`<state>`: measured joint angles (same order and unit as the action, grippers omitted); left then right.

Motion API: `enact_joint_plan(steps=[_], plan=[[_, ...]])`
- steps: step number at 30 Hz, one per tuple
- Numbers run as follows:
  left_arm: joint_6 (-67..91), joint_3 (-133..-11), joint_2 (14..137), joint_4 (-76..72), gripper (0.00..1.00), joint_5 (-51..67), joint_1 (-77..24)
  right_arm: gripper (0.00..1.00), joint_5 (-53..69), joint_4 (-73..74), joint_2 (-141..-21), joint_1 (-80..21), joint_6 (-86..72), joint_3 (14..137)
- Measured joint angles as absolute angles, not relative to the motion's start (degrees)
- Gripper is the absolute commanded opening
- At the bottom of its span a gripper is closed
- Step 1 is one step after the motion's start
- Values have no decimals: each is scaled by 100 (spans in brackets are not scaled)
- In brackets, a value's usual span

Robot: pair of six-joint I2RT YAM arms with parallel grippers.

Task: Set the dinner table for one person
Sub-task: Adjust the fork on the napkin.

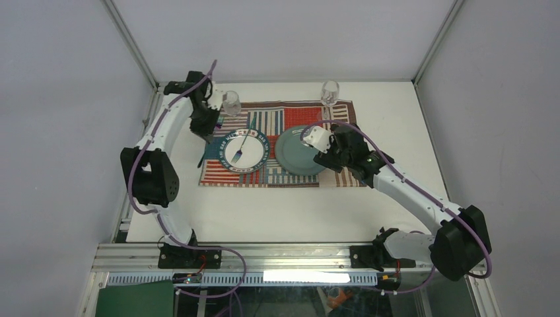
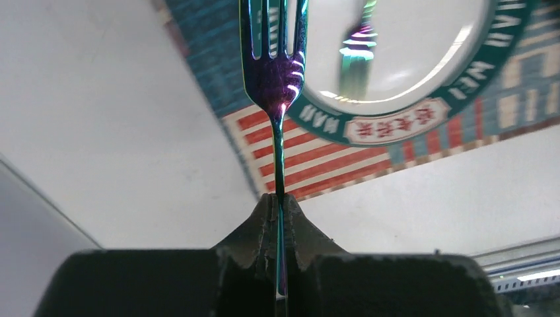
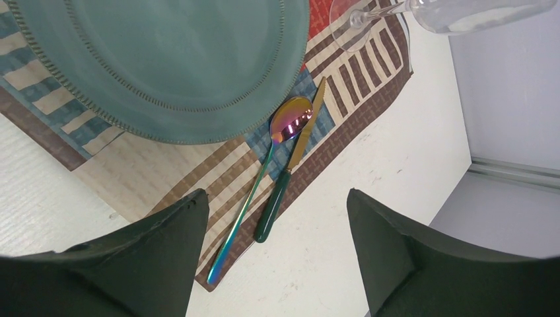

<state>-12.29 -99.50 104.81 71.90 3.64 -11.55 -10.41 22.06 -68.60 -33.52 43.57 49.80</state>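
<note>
The white dinner table [image 1: 277, 205] carries a striped patchwork placemat [image 1: 290, 178]. On the mat lie a white plate with a teal lettered rim [image 1: 231, 165] with a fork [image 1: 240, 150] on it, and a teal plate [image 1: 294, 155]. My left gripper [image 1: 209, 135] is shut on the handle of a second, iridescent fork [image 2: 274, 72], held at the mat's left edge with its tines over the mat. My right gripper [image 1: 325, 160] is open and empty over the teal plate's right edge. Below it in the right wrist view lie an iridescent spoon [image 3: 290, 119] and a green-handled knife [image 3: 272, 208].
A small clear glass [image 1: 231, 102] stands at the mat's far left corner and a wine glass [image 1: 329, 92] at its far right. Aluminium rails [image 1: 264, 254] edge the table, and grey walls close it in on three sides.
</note>
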Motion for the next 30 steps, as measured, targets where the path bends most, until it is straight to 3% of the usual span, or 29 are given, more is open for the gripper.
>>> enact_joint_plan(steps=[5,13,30], plan=[[-1437,-9190,10381,6949,0,45,-259,80,-1000,2204,-6908,-3352,4357,4980],[-1610,-8827,10750,6571,0,1,-309,80,-998,2206,-6908,-3352,4357,4980],[-1588,-10042,12433,6147,0,25,-333,80,-1120,2226,-6851,-3352,4357,4980]])
